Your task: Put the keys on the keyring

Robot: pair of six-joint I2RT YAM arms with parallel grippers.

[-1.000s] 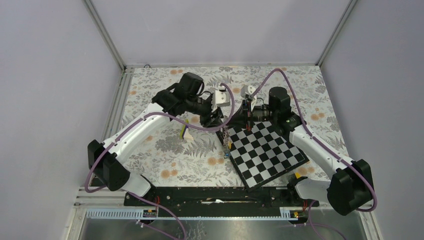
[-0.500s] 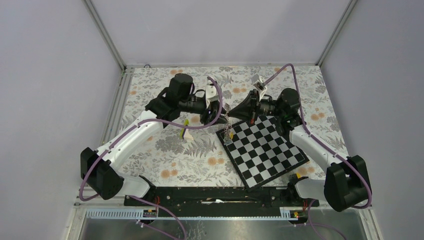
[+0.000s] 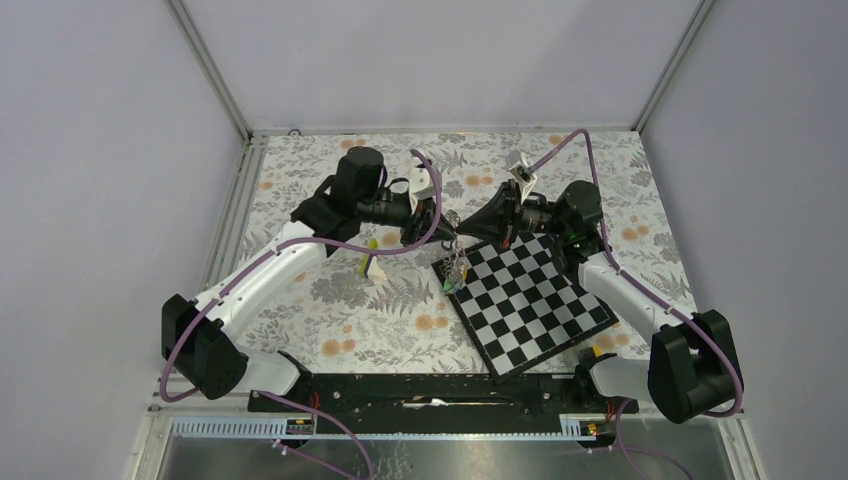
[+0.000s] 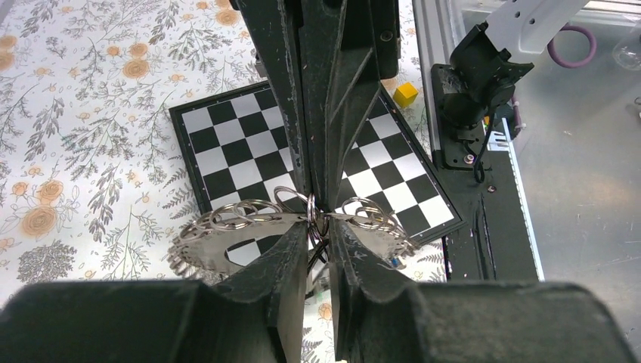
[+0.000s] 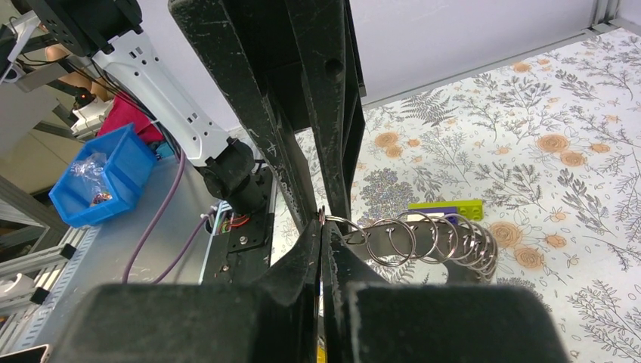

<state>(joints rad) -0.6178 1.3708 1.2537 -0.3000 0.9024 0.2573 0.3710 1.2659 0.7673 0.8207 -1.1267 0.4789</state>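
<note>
The keyring (image 4: 227,234), a flat grey ring with small wire rings along its rim, hangs in the air between both arms above the chessboard's far corner. My left gripper (image 4: 318,227) and right gripper (image 5: 321,225) meet tip to tip on it (image 3: 452,228). The right fingers (image 5: 302,249) are pressed together on its thin edge. The left fingers (image 4: 291,249) stand a narrow gap apart with wire loops pinched between them. The keys (image 3: 453,278) dangle in a small bunch below the meeting point. A blue head (image 4: 394,261) peeks out; the other keys are hidden in the wrist views.
The chessboard (image 3: 525,305) lies tilted under and to the right of the grippers. A lime-and-white wedge (image 3: 372,262) sits on the floral cloth to the left. A yellow block (image 4: 406,94) lies by the board's near corner. The arm bases' rail (image 3: 440,390) runs along the near edge.
Both arms stayed facing each other and raised the keyring a little higher in the air. Over the last half second the left jaws narrowed onto the ring.
</note>
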